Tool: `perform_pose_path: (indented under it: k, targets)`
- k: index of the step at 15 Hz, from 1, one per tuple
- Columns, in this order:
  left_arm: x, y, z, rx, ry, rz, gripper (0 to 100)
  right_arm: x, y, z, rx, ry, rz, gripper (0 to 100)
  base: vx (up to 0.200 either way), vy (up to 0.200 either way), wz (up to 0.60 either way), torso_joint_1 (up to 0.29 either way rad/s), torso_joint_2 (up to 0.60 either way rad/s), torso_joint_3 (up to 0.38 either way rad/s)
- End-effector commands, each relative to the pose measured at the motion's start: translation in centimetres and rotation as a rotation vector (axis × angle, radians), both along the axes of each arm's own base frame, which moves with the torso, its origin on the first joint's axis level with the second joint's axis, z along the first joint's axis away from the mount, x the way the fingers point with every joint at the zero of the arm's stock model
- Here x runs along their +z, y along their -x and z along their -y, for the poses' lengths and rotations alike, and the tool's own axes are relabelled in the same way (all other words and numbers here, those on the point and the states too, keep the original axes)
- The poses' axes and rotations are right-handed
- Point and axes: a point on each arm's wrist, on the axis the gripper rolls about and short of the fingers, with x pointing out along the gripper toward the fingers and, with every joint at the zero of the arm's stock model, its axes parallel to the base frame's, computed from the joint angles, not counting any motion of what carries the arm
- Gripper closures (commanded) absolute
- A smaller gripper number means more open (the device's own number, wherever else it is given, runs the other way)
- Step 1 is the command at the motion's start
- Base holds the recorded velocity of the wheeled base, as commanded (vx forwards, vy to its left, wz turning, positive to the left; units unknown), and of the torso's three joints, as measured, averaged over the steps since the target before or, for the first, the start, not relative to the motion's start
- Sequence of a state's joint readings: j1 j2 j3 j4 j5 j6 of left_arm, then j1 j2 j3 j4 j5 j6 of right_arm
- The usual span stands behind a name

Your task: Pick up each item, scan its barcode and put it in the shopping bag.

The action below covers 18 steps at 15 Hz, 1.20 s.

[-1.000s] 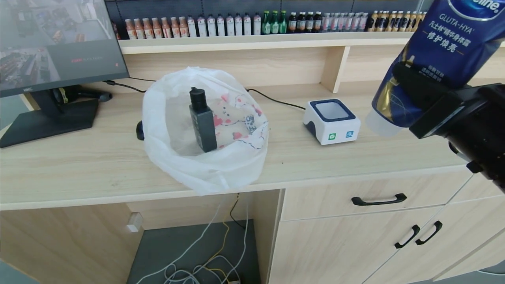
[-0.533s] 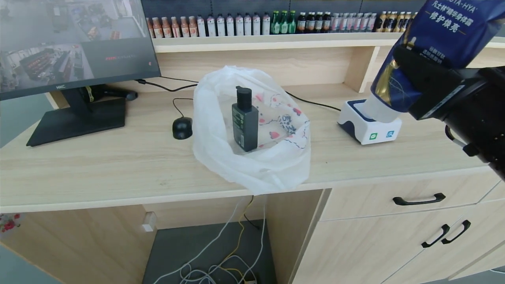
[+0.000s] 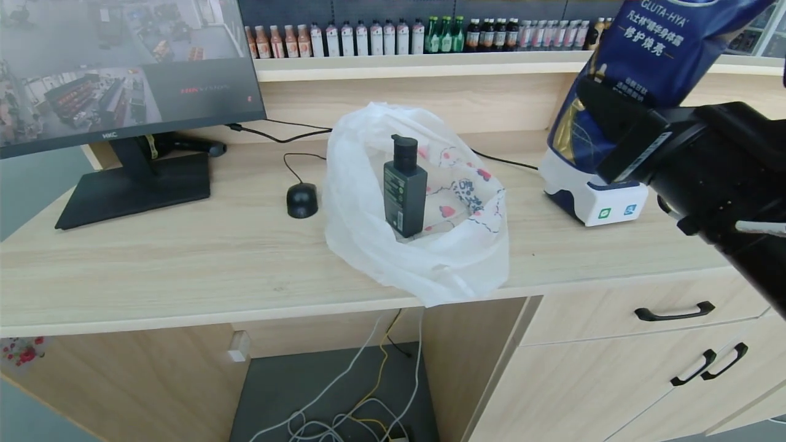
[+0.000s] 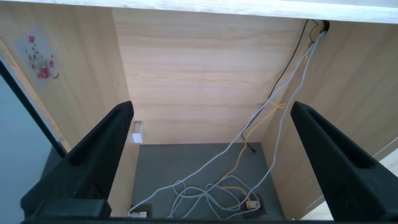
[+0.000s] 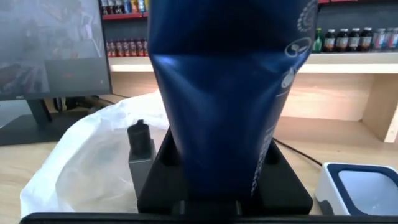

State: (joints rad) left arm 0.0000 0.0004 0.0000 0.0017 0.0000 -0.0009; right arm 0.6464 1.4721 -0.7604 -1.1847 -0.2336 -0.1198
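My right gripper (image 3: pixel 605 116) is shut on a blue tube (image 3: pixel 645 55), held tilted with its white cap end down in front of the white and blue barcode scanner (image 3: pixel 605 202) on the counter. The right wrist view shows the tube (image 5: pixel 227 93) rising from the gripper (image 5: pixel 221 168). To the left of the scanner sits the white shopping bag (image 3: pixel 374 196), with a dark bottle (image 3: pixel 404 187) standing upright inside it. My left gripper (image 4: pixel 214 155) is open below the counter, facing the cables (image 4: pixel 249 168).
A monitor (image 3: pixel 116 67) stands at the counter's left, with a black mouse (image 3: pixel 302 199) beside the bag. A shelf of bottles (image 3: pixel 430 34) runs along the back. Drawers with black handles (image 3: pixel 675 313) are below at the right.
The head camera has turned, shifting the whole picture right. The right gripper with the tube has come left relative to the scanner, so the cap end now covers it.
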Motion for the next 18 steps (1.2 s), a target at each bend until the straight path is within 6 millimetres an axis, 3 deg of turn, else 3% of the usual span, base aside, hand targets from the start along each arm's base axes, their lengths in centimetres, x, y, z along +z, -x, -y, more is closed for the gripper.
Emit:
perform_pose_path:
  k: [1,7,13,18]
  targets:
    - [0.0,0.0,0.0,0.002,0.001,0.001,0,-0.5,-1.4,-1.5,0.012,0.019,-0.018,100,0.000,0.000,0.00,0.000,0.00,0.000]
    - [0.0,0.0,0.0,0.002,0.001,0.001,0,-0.8,-5.9,-5.1,0.095,-0.062,-0.076,100,0.000,0.000,0.00,0.000,0.00,0.000]
    - [0.0,0.0,0.0,0.002,0.001,0.001,0,-3.1,-8.3,-6.4,0.135,-0.019,-0.131,100,0.000,0.000,0.00,0.000,0.00,0.000]
    - [0.0,0.0,0.0,0.002,0.001,0.001,0,-4.0,-12.3,-6.4,0.092,-0.004,-0.126,100,0.000,0.000,0.00,0.000,0.00,0.000]
